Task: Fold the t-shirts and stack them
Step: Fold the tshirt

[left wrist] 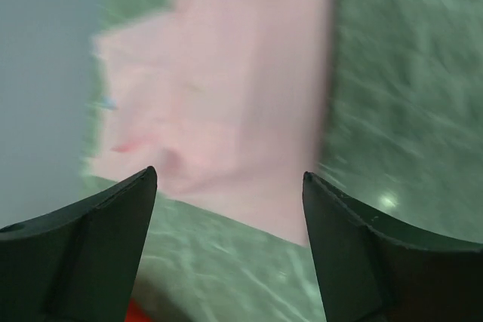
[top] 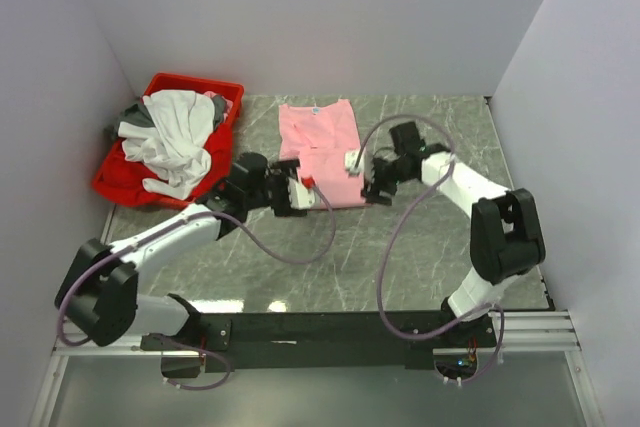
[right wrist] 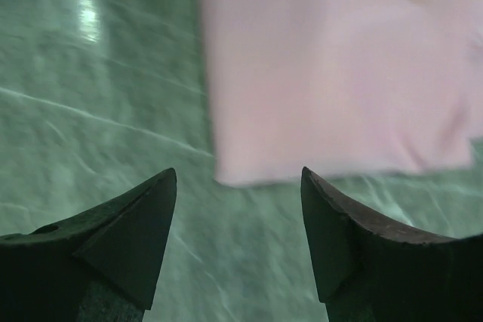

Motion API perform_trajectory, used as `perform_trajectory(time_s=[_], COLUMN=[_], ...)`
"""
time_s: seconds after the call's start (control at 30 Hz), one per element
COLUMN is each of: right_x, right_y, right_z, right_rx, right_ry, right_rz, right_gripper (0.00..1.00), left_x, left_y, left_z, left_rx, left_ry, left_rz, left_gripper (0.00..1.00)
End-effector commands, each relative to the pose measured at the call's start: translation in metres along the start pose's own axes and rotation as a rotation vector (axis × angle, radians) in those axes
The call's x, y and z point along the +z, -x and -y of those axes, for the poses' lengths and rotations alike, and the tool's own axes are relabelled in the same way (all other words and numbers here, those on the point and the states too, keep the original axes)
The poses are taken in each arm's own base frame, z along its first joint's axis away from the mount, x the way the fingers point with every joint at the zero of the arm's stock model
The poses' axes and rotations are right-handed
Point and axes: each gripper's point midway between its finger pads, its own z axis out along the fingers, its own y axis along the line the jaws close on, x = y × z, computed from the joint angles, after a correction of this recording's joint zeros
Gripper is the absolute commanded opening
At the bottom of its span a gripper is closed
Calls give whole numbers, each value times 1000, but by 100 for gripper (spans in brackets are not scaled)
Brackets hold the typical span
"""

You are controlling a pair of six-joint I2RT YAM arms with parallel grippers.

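1. Two arms reach in over the marble-patterned table (top: 420, 247), one at each near corner of the pink t-shirt (top: 318, 147).
2. The pink t-shirt lies flat on the table, folded to a rough rectangle. It sits mid-table toward the back wall, just right of the red bin (top: 196, 81) and apart from it.
3. The left gripper (top: 298, 190) is at the shirt's near left corner. In the left wrist view its fingers (left wrist: 113, 216) stand wide apart with nothing between them. The pink cloth (left wrist: 226, 111) shows beyond the tips, not touched.
4. The right gripper (top: 368, 177) is at the shirt's near right edge. The right wrist view shows the fingers (right wrist: 136, 216) wide apart and empty. The folded edge of the shirt (right wrist: 332, 65) lies ahead of the tips on bare table.
5. Both wrist views are blurred. A small blue fleck (left wrist: 110, 102) shows at the left edge of the cloth; I cannot tell its form.
6. The red bin stands at the far left, against the left wall. A crumpled white t-shirt (top: 170, 137) is heaped in it, spilling over the near rim.
7. A dark grey t-shirt (top: 133, 117) pokes out under the white one at the bin's left side, mostly hidden.
8. Cables loop from each wrist down toward the bases at the near edge.
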Motion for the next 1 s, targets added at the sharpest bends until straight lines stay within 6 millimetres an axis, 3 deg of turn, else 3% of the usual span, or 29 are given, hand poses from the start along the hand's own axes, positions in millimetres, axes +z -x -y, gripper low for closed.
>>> perform_trajectory(time_s=[0.0,0.03,0.1,0.37,0.47,0.97], right_x=[17,23,28,45,49,63], right_y=[20,17,17,-4,-9,-28], right_z=[-4,-9,-1,-2,-4,-13], right_rx=[-209,-199,-183,-154,-146,-115], right_ry=[-86,-92,-152,-180,-172,-120], right_rz=[6,-6,-27,-112,-120,-194], right_gripper=[73,73,73,73,73,73], left_x=[4,7,11,37,45,53], left_y=[-55,-58,-70,-84,-100,-126], left_z=[74,76,84,72,75,78], left_rx=[2,4,2,26,17,-24], left_ry=[-216,-219,-237,-197,-205,-159], left_rz=[-142,-146,-173,-205,-249,-318], left_gripper=[83,82,82,77,74,49])
